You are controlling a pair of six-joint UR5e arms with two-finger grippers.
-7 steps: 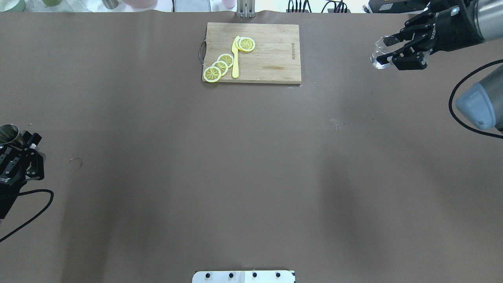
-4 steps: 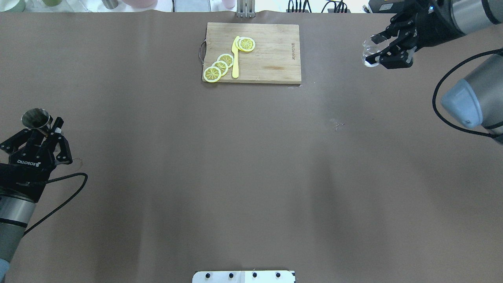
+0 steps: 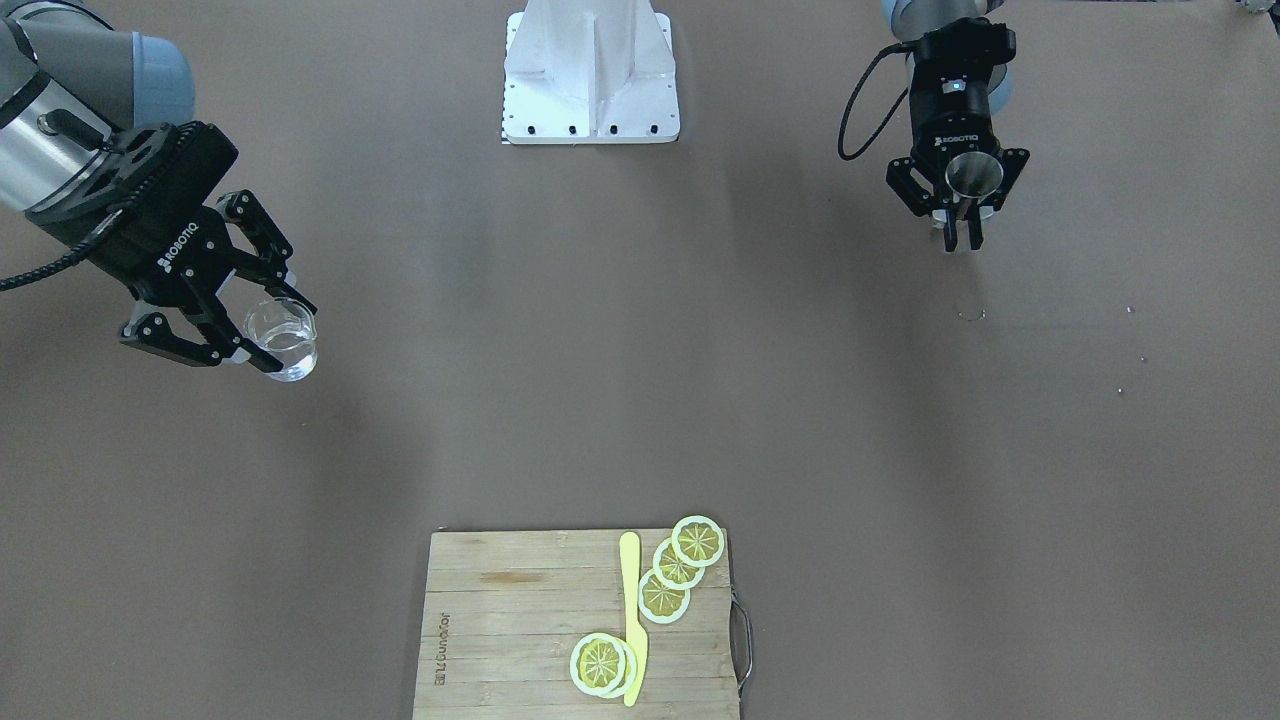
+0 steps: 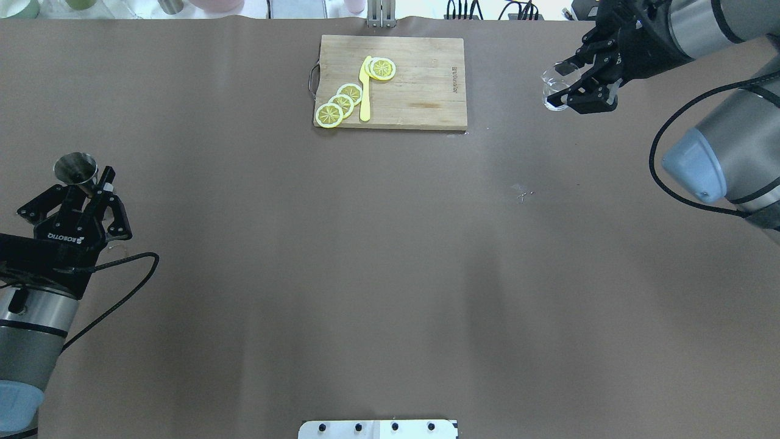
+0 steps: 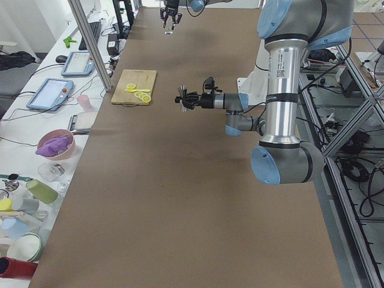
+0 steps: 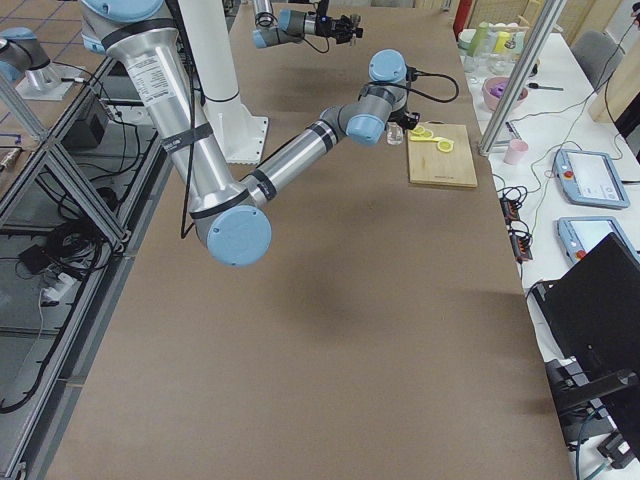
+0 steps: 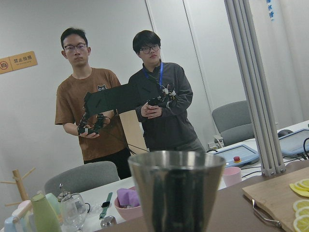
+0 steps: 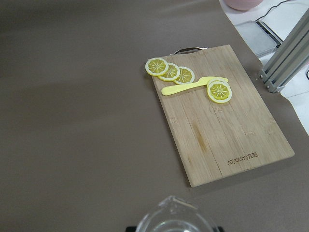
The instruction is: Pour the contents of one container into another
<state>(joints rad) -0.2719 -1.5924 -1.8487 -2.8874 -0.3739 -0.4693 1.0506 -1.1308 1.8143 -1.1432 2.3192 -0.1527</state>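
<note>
- Front-facing view: the right gripper (image 3: 278, 336) is clamped on the glass cup (image 3: 287, 346) at this view's left and holds it above the brown table (image 3: 640, 400). Across the table, the left gripper (image 3: 961, 238) is closed on the steel jigger (image 3: 973, 174), whose open mouth faces up. The two are well apart. Near the bottom edge lies a cutting board (image 3: 520, 620) with lemon slices (image 3: 665, 598) and a yellow knife (image 3: 630, 610).
- Overhead view: the jigger sits at the far left in the left gripper's pinch. The cup is at the far right, beside the board's right end, pinched between the right gripper's fingers.
- Left side view: the near arm holds the jigger clear of the tabletop.
- Right side view: the cup hangs near the board's left edge, towards its far end.
- Left wrist view: the jigger's upper cone fills the lower centre, upright. Two people (image 7: 120, 96) stand behind it.
- Right wrist view: only the cup's rim shows at the bottom edge, with the board beyond it.
</note>
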